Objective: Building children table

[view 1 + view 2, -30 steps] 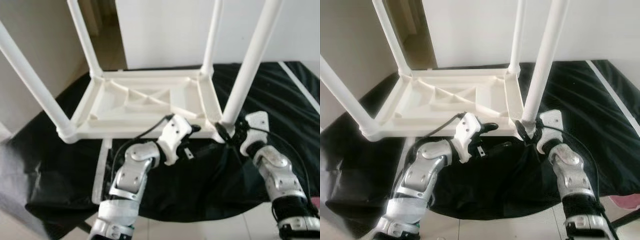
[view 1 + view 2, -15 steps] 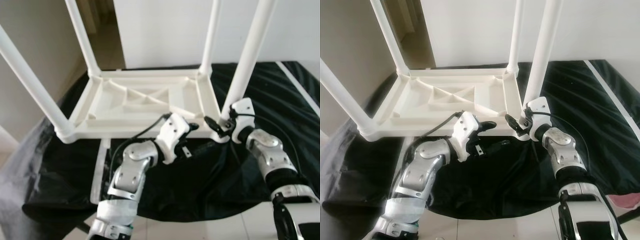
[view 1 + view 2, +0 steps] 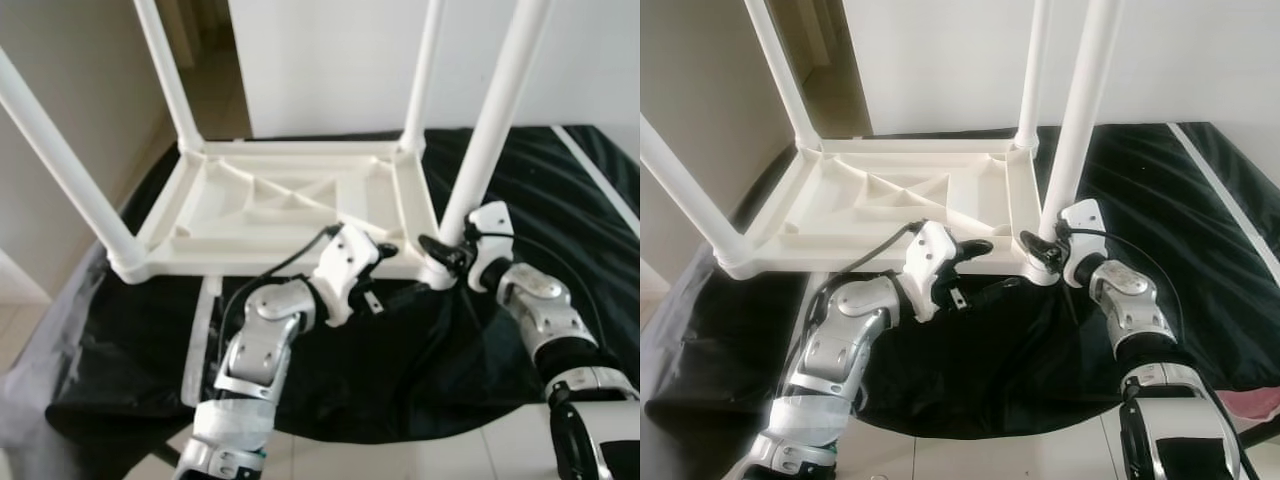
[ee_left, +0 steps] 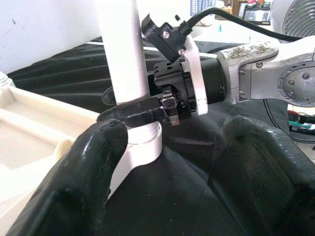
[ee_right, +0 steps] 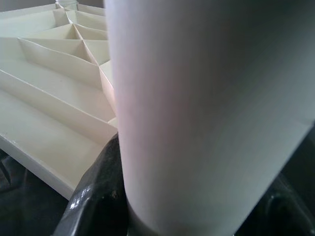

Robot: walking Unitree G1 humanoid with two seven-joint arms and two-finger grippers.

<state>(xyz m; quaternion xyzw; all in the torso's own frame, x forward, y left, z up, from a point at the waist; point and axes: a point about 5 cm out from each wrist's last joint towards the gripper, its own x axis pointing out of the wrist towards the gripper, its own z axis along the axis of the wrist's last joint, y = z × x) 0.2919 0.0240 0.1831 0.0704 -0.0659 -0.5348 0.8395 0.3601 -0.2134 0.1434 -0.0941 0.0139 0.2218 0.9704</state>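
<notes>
A white plastic children's table [image 3: 280, 200] lies upside down on a black sheet [image 3: 560, 190], its legs pointing up. My right gripper [image 3: 443, 252] is at the foot of the near right leg [image 3: 495, 120], its fingers closed round it. In the right wrist view the leg [image 5: 206, 113] stands between the black fingers [image 5: 98, 196]. My left gripper [image 3: 392, 272] is open at the table's near rim, just left of that corner. In the left wrist view its fingers [image 4: 93, 167] stand wide apart and face the leg [image 4: 120, 49] and the right gripper [image 4: 142, 112].
A loose white strip [image 3: 200, 330] lies on the sheet under the table's near left side. A white wall stands behind, with a doorway [image 3: 210, 60] at the back left. Pale tile floor borders the sheet in front, and something pink [image 3: 1255, 400] lies at the near right.
My right gripper has moved a little left at the foot of the near right leg. The left arm has stayed in place.
</notes>
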